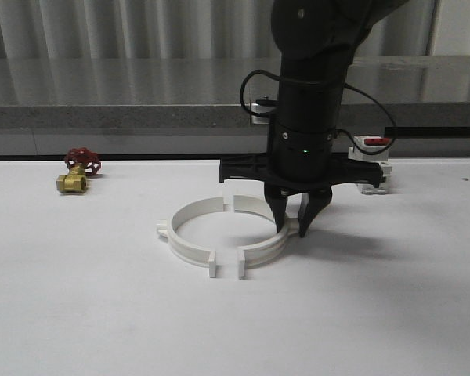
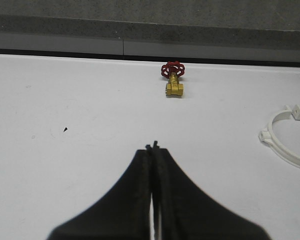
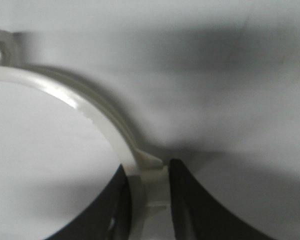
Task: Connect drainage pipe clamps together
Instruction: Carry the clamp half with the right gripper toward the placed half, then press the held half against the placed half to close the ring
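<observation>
The two clamp halves lie on the white table [image 1: 78, 313] as a nearly closed ring, well to the right of the brass valve [image 1: 72, 182]. The left half [image 1: 189, 235] and right half [image 1: 260, 239] face each other with narrow gaps at the near and far tab pairs. The right gripper [image 1: 293, 222] straddles the right half's band, its fingers clamped on it. The left gripper [image 2: 153, 150] hangs above the table nearer the valve, fingers pressed together and empty. The closing step seems under way; next the held half likely needs sliding toward the left half until the tabs meet.
</observation>
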{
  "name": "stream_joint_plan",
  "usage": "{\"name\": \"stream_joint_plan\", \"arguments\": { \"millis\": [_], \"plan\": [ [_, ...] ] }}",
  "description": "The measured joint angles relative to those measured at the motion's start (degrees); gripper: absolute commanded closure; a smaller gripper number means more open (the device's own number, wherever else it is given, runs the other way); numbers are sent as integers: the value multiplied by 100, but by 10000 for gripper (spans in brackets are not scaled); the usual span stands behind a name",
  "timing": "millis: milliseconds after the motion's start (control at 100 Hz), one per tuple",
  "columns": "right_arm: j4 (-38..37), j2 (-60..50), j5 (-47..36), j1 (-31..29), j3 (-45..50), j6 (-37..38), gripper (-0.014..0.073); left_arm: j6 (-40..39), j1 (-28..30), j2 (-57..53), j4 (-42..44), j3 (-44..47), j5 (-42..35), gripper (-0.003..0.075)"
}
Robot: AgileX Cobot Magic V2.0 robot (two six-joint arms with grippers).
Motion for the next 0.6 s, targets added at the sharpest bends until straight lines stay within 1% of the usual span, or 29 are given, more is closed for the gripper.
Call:
{"name": "stream_joint_plan", "arguments": {
  "millis": [210,530,600],
  "plan": [
    [-4,34,-144,61,-8,138,677,0,0,0,0,0,0,740],
    [137,60,-197,69,-34,149,677,0,0,0,0,0,0,740],
    [141,60,-211,82,-34,149,664,0,0,0,0,0,0,740]
  ]
}}
